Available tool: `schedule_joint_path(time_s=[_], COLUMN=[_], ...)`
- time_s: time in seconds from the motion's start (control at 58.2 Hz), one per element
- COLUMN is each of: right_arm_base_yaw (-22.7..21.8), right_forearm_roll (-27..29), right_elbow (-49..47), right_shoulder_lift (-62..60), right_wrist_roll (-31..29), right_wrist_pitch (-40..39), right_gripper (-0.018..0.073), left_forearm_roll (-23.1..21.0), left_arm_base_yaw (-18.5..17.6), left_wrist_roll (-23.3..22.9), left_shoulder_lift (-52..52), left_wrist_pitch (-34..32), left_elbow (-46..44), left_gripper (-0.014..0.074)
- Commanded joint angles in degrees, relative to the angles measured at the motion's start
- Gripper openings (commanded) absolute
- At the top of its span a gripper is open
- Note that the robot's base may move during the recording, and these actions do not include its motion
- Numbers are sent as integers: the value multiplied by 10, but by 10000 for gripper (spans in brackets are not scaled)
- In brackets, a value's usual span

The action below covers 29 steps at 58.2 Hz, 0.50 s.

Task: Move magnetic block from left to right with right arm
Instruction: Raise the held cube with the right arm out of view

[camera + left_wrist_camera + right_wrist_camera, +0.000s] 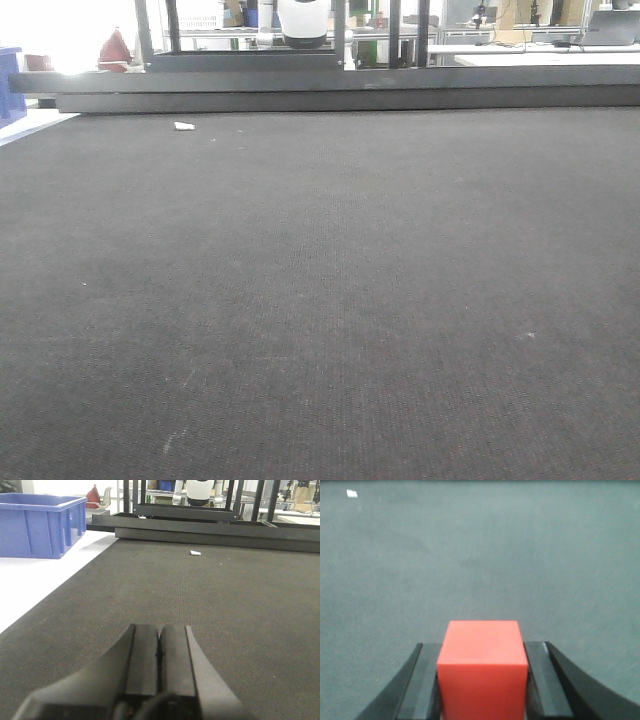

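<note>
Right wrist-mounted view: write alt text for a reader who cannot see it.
A red magnetic block is clamped between the two black fingers of the right gripper, low in the frame. Beyond it stretches dark grey matting, with a small white scrap at the top left.

The worktop (320, 300) was covered by a dark, finely woven mat dotted with a few pale specks. A small white scrap (184, 126) lay on it near the far edge, left of centre. A low dark frame (340, 98) ran along that far edge. To the left the mat ended at a bare white strip (35, 590), where a blue crate (40, 525) stood.
</note>
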Motion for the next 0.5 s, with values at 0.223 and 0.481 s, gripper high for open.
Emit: schedule_joint_path(time_s=[0.223,0.481], right_arm_base_yaw=[-3,-3], right_forearm_roll=[-36,-36], right_elbow=[-8,-8], right_shoulder_lift=[-126,-131], right_wrist_roll=[-6,-6], right_wrist_pitch=[-39,-39], right_gripper=[361,361], left_forearm_roll=[-1,-1], left_arm_base_yaw=[-2,-2], left_wrist_roll=[-4,-4], left_shoulder_lift=[-6,-6], left_wrist_pitch=[-48,-48], left_elbow=[5,5], left_gripper=[-126,-126])
